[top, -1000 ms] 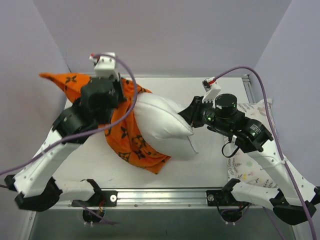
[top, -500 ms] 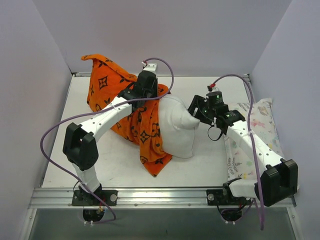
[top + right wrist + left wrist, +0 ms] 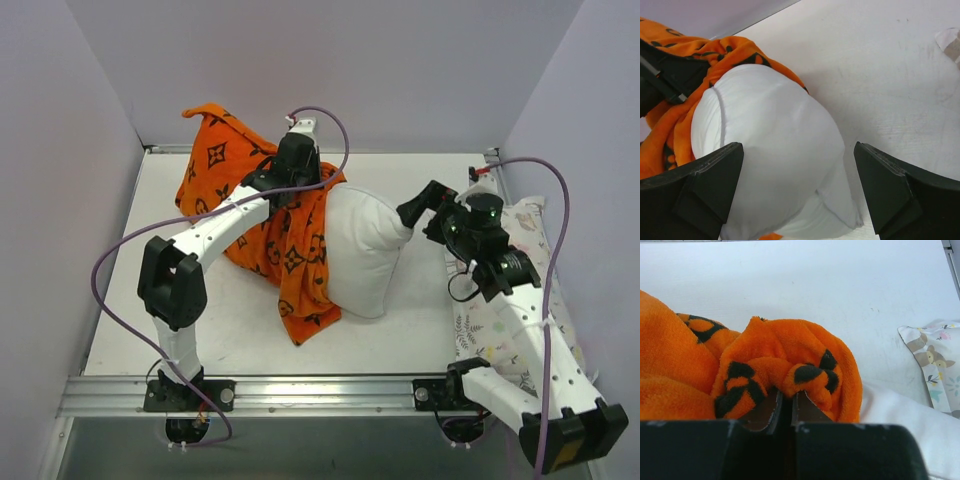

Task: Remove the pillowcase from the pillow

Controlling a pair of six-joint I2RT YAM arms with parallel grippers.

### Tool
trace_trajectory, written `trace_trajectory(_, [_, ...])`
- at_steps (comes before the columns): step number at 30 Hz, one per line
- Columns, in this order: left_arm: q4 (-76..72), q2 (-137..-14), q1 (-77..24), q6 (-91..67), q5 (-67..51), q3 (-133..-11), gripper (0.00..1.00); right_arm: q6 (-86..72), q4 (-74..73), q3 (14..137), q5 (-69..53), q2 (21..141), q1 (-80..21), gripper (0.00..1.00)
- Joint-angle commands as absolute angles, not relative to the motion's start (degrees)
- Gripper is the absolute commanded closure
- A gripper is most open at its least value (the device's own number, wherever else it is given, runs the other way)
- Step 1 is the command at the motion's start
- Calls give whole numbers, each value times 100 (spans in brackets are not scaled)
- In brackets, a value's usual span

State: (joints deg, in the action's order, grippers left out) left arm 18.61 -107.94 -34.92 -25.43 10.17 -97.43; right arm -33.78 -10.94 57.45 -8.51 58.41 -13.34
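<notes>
The orange pillowcase (image 3: pixel 215 170) with black motifs is bunched at the back left, still wrapped round the left end of the white pillow (image 3: pixel 365 250). My left gripper (image 3: pixel 305 192) sits at the cover's edge by the pillow. In the left wrist view its jaws (image 3: pixel 785 392) are almost together, with a fold of pillowcase (image 3: pixel 790 345) at the tips. My right gripper (image 3: pixel 425 212) stands wide open just right of the pillow's bare end and is not touching it. In the right wrist view the pillow (image 3: pixel 770 140) lies beyond the spread fingers (image 3: pixel 797 150).
A smaller pastel animal-print pillow (image 3: pixel 525 225) lies along the right edge of the white table (image 3: pixel 200 330), partly under the right arm. Grey walls close in the back and both sides. A metal rail (image 3: pixel 320 392) runs along the near edge.
My right gripper has opened, let go of the pillow's corner and drawn back to the right. The pillow's pulled corner has settled. The left arm moved well down and to the right with the pillowcase.
</notes>
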Motion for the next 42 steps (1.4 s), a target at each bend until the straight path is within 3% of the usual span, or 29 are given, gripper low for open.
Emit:
trace_trajectory(1, [2549, -11048, -3480, -2593, 800, -9853, 91, -3313, -1046, 5301, -828, 5371, -1362, 0])
trace_trajectory(7, [2470, -10995, -3480, -2567, 616, -9853, 77, -3006, -703, 5230, -1818, 5370, -1502, 0])
trace_trajectory(10, [2426, -10916, -3480, -2470, 510, -9896, 68, -2804, -555, 4783, -1180, 5125, -2108, 0])
trace_trajectory(13, [2443, -10907, -3480, -2435, 510, -9914, 64, -2944, -325, 4412, -703, 4703, -2092, 0])
trace_trajectory(17, [2505, -10960, -3480, -2443, 483, -9906, 62, -2822, -360, 4824, -1106, 4500, -1977, 0])
trace_trajectory(20, [2496, -10934, -3480, -2452, 475, -9905, 55, -2672, -545, 5133, -1503, 4623, -2135, 0])
trace_trajectory(26, [2505, -10802, -3507, -2329, 457, -10107, 35, -2540, -290, 4694, -1459, 4202, -2514, 0])
trace_trajectory(32, [2444, -10556, -3577, -2162, 501, -10283, 26, -2531, -115, 4159, -1687, 4578, -2601, 0])
trace_trajectory(35, [2400, -10311, -3577, -2127, 527, -10336, 25, -2566, 167, 3868, -1241, 4772, -2619, 0])
trace_trajectory(39, [2330, -9941, -3638, -2039, 755, -10222, 22, -2750, -375, 3884, 408, 4904, -2602, 0])
trace_trajectory(42, [2057, -9537, -3682, -1951, 949, -9933, 20, -2733, -439, 3920, 641, 4808, -2531, 0])
